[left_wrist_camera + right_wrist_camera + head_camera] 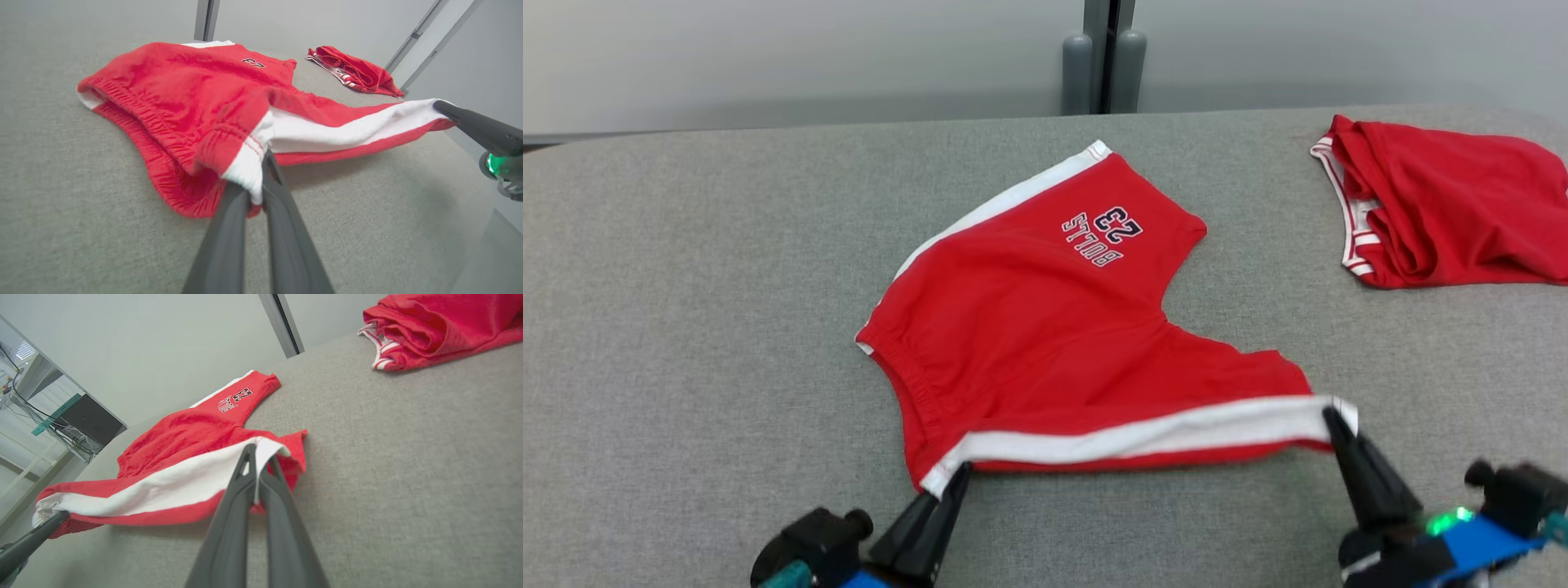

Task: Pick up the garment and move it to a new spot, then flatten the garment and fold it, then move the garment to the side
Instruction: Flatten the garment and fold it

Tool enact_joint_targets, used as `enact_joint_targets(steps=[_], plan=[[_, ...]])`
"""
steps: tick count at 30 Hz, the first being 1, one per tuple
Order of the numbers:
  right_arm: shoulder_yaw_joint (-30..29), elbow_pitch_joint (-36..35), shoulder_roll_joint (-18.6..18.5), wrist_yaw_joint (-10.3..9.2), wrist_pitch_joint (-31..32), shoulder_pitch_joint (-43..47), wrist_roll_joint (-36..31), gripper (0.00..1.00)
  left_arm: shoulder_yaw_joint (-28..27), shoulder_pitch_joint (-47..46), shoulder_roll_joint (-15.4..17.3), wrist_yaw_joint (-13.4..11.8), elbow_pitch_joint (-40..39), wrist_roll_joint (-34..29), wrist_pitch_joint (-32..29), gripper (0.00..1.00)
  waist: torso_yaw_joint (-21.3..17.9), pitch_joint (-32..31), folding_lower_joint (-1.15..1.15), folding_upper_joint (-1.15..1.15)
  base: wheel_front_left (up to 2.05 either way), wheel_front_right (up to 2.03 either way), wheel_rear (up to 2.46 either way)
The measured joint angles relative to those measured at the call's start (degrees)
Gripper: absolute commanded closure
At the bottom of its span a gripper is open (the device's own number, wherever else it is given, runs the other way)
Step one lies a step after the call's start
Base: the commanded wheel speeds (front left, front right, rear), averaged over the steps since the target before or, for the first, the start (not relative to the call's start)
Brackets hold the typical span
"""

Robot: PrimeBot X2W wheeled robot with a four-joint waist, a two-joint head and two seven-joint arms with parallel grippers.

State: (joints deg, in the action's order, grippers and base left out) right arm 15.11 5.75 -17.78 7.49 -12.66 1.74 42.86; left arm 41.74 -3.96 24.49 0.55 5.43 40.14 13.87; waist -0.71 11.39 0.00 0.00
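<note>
Head view showed the left fingers (956,490) pinched shut on the waistband corner of the red shorts (1045,327), where the white side stripe (1143,433) ended. The right fingers (1339,433) were clamped shut on the leg-hem end of that same stripe, so the striped edge ran taut and slightly lifted between the two pairs of fingers. Beyond the fingers the rest of the shorts lay spread on the grey worktop (686,286) with the "BULLS 23" print (1104,233) on the far leg, and a second red garment (1454,204) sat crumpled well beyond the right fingers, apart from the shorts.
</note>
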Motion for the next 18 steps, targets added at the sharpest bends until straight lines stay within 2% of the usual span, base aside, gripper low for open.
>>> enact_joint_targets(steps=[5, 10, 18], plan=[[0.5, 1.4, -0.9, 0.00, 0.5, -11.1, -2.9, 1.00, -0.8, -5.4, -0.4, 1.0, 0.1, -0.5, -0.1, 1.00, 0.4, 2.0, 0.01, 0.00, 0.00, 0.00, 0.00], [2.3, 6.4, -1.8, 0.00, 1.4, -24.2, -4.5, 1.00, -2.4, -11.5, -1.3, 2.6, 1.2, 0.0, -0.6, 1.00, 1.6, 4.3, 0.01, 0.00, 0.00, 0.00, 0.00], [6.2, 22.8, -1.3, 0.00, 3.3, -46.8, -6.4, 1.00, -4.2, -22.0, -4.4, 5.0, 7.7, 1.3, -0.6, 1.00, 4.5, 10.0, 0.01, 0.01, 0.00, 0.00, 0.00]])
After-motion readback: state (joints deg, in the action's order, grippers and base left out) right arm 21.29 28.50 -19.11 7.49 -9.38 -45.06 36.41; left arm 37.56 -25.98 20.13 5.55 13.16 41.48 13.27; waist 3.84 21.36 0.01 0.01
